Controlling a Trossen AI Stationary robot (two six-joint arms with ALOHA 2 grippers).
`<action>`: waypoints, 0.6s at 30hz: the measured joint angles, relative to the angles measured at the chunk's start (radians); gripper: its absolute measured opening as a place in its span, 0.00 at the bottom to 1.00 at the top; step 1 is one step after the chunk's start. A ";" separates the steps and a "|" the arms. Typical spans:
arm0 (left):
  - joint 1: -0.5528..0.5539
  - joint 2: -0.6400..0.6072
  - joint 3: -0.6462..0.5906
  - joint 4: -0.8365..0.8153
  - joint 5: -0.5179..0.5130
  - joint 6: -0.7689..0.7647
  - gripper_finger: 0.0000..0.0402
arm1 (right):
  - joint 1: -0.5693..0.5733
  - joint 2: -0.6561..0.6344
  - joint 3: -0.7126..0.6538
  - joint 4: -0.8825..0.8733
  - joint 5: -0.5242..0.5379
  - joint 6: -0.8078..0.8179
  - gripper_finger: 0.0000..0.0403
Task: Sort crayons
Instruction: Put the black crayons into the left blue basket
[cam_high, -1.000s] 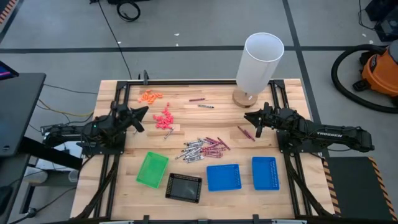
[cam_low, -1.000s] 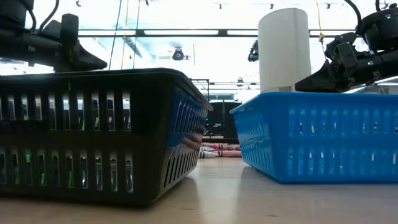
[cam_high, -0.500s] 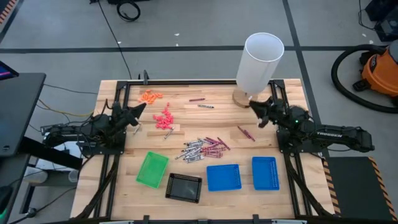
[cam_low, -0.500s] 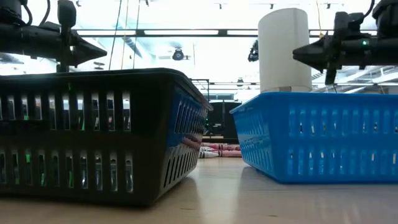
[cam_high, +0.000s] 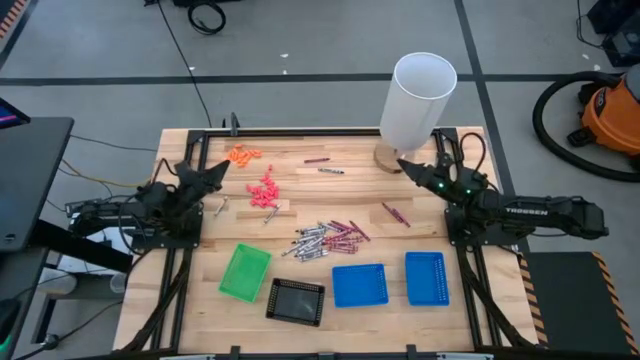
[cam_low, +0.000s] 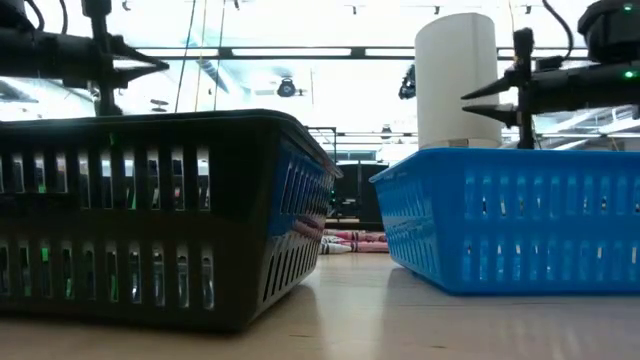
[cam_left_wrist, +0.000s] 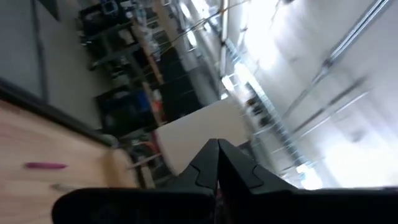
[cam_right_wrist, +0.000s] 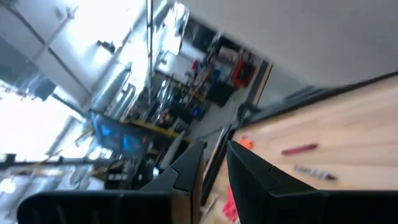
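1. Nearest the front edge of the table (cam_high: 460, 315) sit four small trays in a row: a green tray (cam_high: 245, 272), a black tray (cam_high: 296, 301), a blue tray (cam_high: 359, 285) and a second blue tray (cam_high: 426, 278). From the low view, the black tray (cam_low: 150, 210) and a blue tray (cam_low: 510, 215) fill most of the picture.
2. Just behind the trays, in the middle of the table, lies the pile of crayons (cam_high: 330, 238). They are short thin sticks, some dark red and some grey-white, mixed and pointing many ways. The low view shows a few of them (cam_low: 352, 240) through the gap between the trays.
3. Two dark red crayons lie side by side to the right of the pile.
4. Farther back on the left are bright pink bits (cam_high: 264, 192), and orange bits (cam_high: 241, 154) behind them.
5. Two single crayons lie near the back: a grey one (cam_high: 331, 171) and a dark red one (cam_high: 317, 160).
6. At the back right stands a tall white tube (cam_high: 417, 100) on a round wooden base (cam_high: 388, 158).
7. The left gripper (cam_high: 217, 171) is up in the air over the left side of the table, its fingers pressed together, holding nothing.
8. The right gripper (cam_high: 404, 165) is up in the air beside the tube's base. Its fingers (cam_right_wrist: 249, 168) are a little apart with nothing between them.
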 joint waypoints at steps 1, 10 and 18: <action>0.000 0.000 0.000 0.021 0.007 -0.001 0.03 | 0.004 0.025 0.024 0.007 -0.016 -0.010 0.20; 0.000 0.002 0.003 0.076 0.107 0.009 0.03 | 0.004 0.271 0.262 0.026 -0.047 -0.115 0.20; 0.000 0.154 0.135 0.047 0.145 0.121 0.03 | -0.025 0.481 0.425 0.024 -0.237 -0.257 0.20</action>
